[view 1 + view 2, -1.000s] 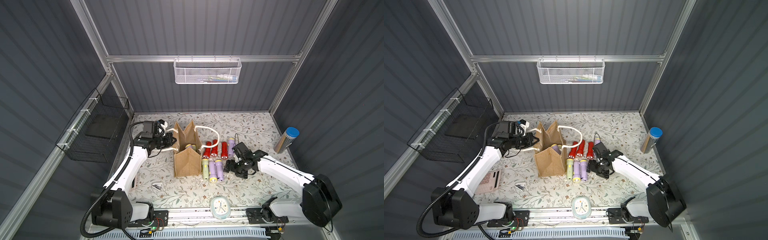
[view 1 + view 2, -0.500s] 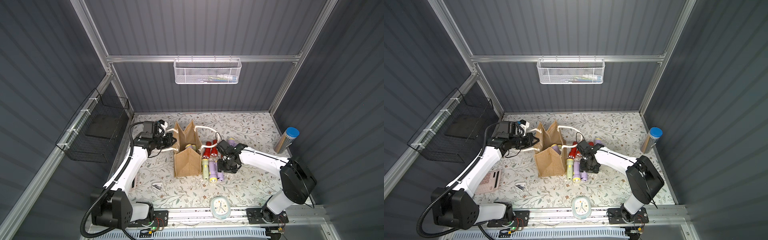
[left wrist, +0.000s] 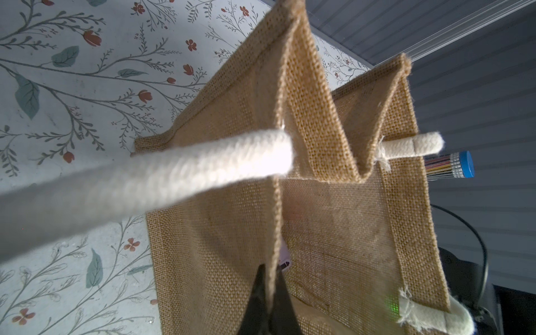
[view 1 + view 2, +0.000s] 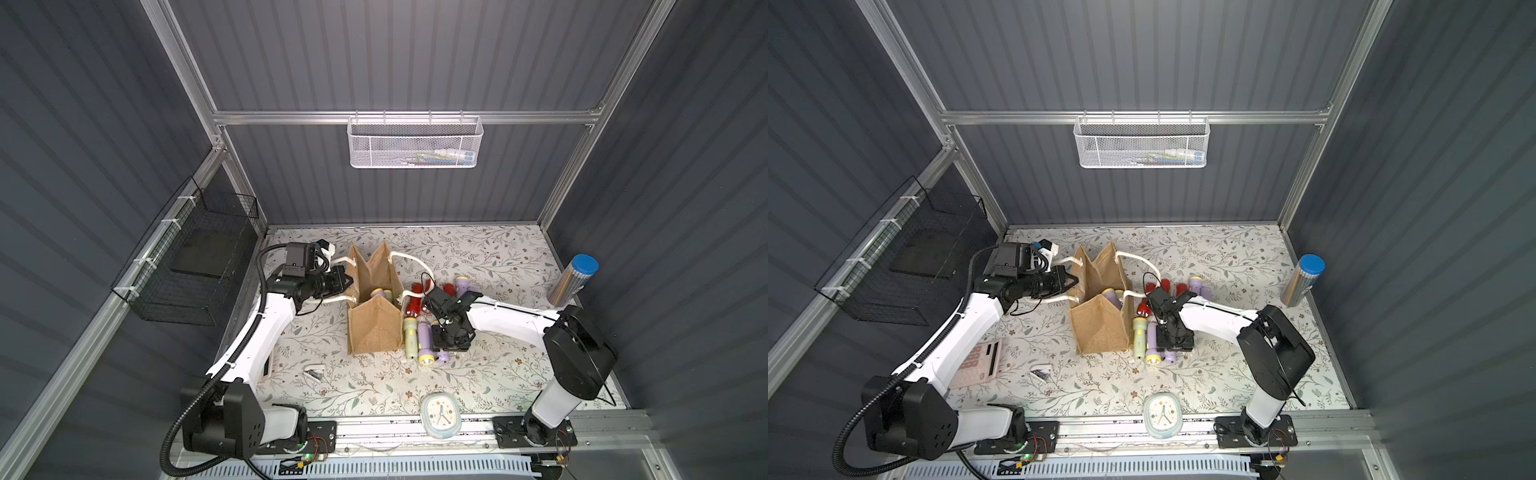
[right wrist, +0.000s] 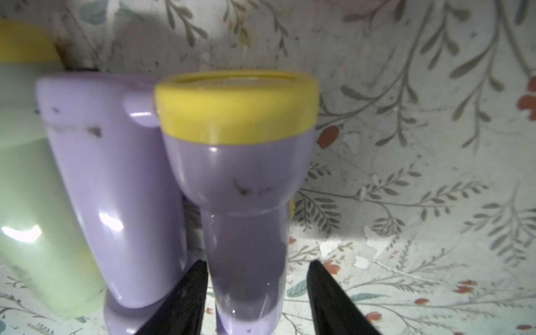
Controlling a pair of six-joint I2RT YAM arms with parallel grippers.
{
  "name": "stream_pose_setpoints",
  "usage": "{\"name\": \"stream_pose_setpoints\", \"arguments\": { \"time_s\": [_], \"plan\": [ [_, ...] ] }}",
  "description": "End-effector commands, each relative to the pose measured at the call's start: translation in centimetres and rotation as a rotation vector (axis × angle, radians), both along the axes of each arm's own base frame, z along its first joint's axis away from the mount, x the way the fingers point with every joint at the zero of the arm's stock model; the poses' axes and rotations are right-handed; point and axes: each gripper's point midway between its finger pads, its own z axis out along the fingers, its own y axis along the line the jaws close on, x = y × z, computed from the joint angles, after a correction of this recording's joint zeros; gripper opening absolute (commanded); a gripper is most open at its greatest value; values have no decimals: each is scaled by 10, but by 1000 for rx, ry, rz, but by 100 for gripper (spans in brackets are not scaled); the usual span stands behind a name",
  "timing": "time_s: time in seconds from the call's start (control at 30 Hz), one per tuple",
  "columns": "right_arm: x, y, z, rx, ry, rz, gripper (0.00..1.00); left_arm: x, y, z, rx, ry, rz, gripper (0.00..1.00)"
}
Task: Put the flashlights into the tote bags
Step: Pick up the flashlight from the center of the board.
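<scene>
Few flashlights (image 4: 380, 294) sit in the tote bag (image 4: 374, 332), its rim clamped by the left pincer (image 3: 269, 278); most lie on the tabletop (image 4: 498, 374), the right pincer (image 5: 256, 265) part-open astride a lavender flashlight (image 5: 237, 174)

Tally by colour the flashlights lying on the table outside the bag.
Red flashlights: 3, partly behind the right arm
Lavender flashlights: 4, one straddled by the right pincer
Pale green flashlights: 1
Total: 8 outside the bag
</scene>
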Motion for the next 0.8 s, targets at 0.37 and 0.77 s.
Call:
{"name": "stream_pose_setpoints", "arguments": {
  "time_s": [0.37,0.77],
  "plan": [
    [-19,-18,-38,-74,63,27,52,-4,0,-5,10,26,8,0],
    [-17,-32,-39,-126,26,19,25,-1,-1,-7,13,33,5,0]
  ]
}}
